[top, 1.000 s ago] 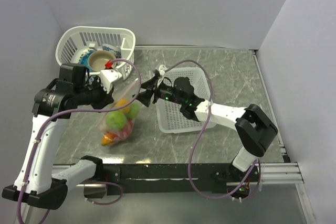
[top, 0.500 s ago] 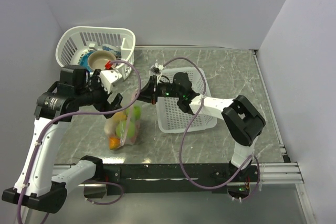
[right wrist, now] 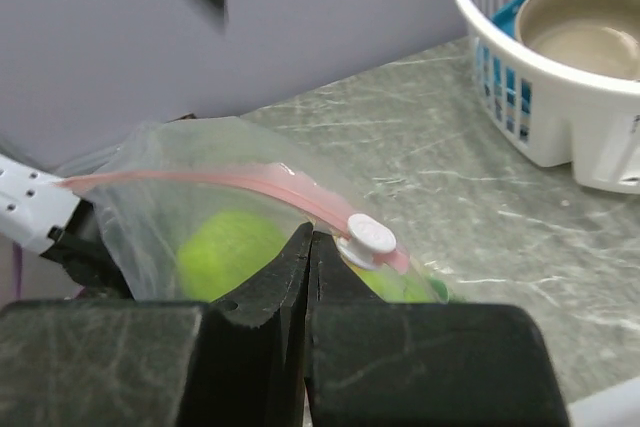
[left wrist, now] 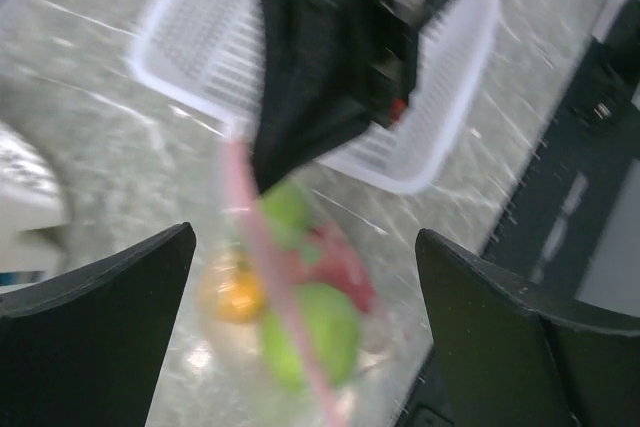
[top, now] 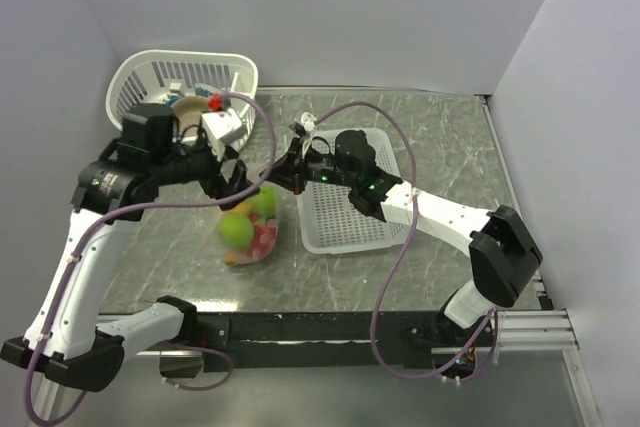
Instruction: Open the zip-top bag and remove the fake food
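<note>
Right hand [right wrist: 310, 245] is clamped on the bag [top: 250, 237] at its pink zip strip [right wrist: 200, 183], bag dangling over the desk [top: 440, 137], food [top: 237, 231] inside. Left hand [left wrist: 305, 247] gapes wide above it. I'd pinch the strip's far end first, then pull steadily.

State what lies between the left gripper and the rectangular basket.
The right gripper, jaws shut on the zip-top bag at its pink strip, sits between the left gripper and rectangular basket; top external view.
</note>
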### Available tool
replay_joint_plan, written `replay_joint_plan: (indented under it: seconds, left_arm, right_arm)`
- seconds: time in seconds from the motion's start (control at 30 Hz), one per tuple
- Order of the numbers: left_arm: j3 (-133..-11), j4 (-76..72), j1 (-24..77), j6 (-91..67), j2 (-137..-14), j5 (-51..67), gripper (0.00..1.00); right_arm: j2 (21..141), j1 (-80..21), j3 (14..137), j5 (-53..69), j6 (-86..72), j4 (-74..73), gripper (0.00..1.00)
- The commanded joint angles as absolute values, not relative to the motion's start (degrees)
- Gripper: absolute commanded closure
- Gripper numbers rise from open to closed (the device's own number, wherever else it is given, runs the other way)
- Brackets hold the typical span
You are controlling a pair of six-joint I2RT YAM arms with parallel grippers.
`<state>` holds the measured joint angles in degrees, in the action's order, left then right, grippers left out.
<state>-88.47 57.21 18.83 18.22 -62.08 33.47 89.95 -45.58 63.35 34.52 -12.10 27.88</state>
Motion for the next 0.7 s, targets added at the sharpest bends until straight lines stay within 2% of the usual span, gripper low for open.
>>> replay_joint_plan:
  seconds: [0.0,0.17,0.2,0.43,0.67]
  left_arm:
    - [-84.12,57.04,22.67,18.45,-61.26,34.73,0.01]
    - [-77.1,54.5,26.36,21.44,-59.51,24.1,0.02]
    - [-75.95,53.1,26.72,21.62,-59.15,18.95,0.06]
    - [-71.55,44.74,27.51,22.76,-57.92,7.14,0.25]
    - [-69.78,39.82,28.83,23.38,-57.83,0.18,0.28]
  right_arm:
    - [87.01,-47.02,69.16,28.48,-6.42,23.21,1.0]
    - [87.36,-47.2,71.72,27.6,-5.8,20.22,1.0]
    - [87.36,-47.2,71.89,27.6,-5.63,20.21,1.0]
    - [86.93,-48.08,71.54,27.25,-5.36,19.86,1.0]
    - [86.75,-48.78,71.89,28.3,-5.19,19.51,1.0]
